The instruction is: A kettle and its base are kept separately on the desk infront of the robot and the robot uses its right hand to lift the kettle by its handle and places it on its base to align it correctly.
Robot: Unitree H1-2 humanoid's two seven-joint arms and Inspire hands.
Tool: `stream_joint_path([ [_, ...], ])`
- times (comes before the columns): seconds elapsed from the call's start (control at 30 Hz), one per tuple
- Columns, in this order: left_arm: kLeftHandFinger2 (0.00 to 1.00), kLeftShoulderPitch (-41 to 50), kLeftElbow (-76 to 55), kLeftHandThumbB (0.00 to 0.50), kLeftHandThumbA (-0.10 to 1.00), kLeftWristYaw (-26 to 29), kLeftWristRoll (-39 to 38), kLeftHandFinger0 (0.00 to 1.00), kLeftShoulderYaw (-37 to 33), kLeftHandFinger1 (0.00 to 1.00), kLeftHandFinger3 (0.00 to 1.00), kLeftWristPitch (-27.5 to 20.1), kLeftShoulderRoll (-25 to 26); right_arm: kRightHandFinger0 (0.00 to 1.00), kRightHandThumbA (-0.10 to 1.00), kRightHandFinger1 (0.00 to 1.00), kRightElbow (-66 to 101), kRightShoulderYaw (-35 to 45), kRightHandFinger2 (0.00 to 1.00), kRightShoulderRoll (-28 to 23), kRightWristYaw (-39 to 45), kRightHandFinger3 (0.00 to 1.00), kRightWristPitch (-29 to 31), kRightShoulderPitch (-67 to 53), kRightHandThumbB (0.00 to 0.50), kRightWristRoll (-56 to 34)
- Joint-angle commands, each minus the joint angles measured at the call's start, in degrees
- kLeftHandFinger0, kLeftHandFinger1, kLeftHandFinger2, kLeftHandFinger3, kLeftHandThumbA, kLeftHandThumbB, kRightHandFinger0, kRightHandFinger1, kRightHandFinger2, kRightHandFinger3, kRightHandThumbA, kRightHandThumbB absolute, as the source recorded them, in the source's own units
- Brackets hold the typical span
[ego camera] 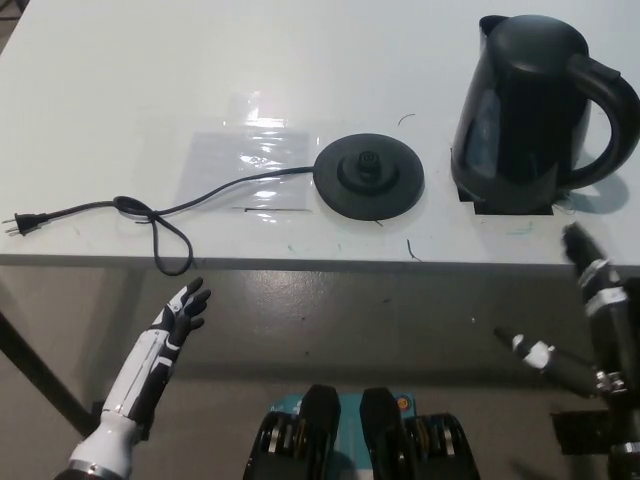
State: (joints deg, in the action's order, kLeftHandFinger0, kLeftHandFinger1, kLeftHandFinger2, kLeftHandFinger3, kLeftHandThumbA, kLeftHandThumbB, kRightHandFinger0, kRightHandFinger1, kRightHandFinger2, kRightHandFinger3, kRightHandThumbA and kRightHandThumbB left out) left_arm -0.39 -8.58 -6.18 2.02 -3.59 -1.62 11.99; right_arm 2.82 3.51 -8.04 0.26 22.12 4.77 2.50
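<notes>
black kettle point(530, 110) stands on the desk just beyond the empty, spread right hand point(590, 320)

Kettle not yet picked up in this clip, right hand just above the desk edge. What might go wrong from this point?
1. The kettle's handle faces right, near the picture's edge; the right hand, open above the desk edge, may get a poor hold.
2. The kettle must land on the base's raised centre; off-centre, it would sit tilted.
3. The cord loops over the desk edge; nudging the base could drag it. The left hand rests open, low.
</notes>
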Motion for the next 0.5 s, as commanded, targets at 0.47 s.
stream_joint_path([
  [0.47, 1.0, -0.51, -1.41, 0.166, 1.0, -0.86, 0.23, 1.0, -1.07, 1.0, 1.0, -2.61, -0.3, 1.0, 1.0, 1.0, -3.0, 10.09, 1.0, -9.16, -2.15, 1.0, -8.67, 21.92, 0.387, -3.35],
])
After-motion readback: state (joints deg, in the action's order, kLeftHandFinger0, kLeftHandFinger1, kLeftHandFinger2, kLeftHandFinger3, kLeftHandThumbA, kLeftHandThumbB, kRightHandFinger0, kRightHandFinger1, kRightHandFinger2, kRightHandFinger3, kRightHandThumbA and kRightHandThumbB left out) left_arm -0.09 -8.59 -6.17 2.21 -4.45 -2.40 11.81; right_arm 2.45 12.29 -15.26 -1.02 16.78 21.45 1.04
